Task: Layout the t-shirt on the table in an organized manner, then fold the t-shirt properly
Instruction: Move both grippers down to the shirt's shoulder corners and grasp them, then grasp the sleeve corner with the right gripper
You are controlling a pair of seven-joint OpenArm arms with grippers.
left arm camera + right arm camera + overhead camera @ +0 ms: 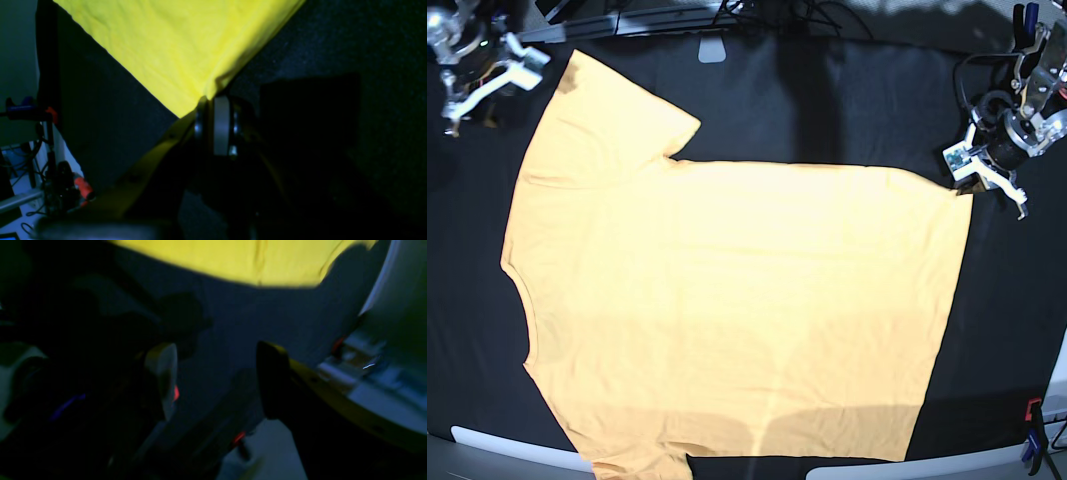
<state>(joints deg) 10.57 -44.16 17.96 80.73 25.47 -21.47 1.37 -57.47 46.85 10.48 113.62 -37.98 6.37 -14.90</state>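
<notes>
Black cloth covers the whole surface (pixel 827 110), and the shirt (pixel 737 310) lies spread flat across most of it, collar end toward the base view's left, hem toward its right, one sleeve reaching up to the far-left corner. Going left to right in that view: the right hand (pixel 485 62) sits just beyond that sleeve tip, jaws spread wide and empty (its wrist view shows bare cloth between the fingers (pixel 163 373), the shirt lying ahead of them). The body of the shirt looks smooth, with only faint creases. At the right, the left hand (pixel 972 172) is clamped shut on the far hem corner; its wrist view shows yellow fabric drawn to a point right at the closed tips (pixel 213 100). The step in hand seems to be the start of the fold, with the right hand coming to grip the sleeve end. To do it well, I would keep the left hand still and closed on that corner until the right hand grips the sleeve end, then lift and fold that side over with both.
</notes>
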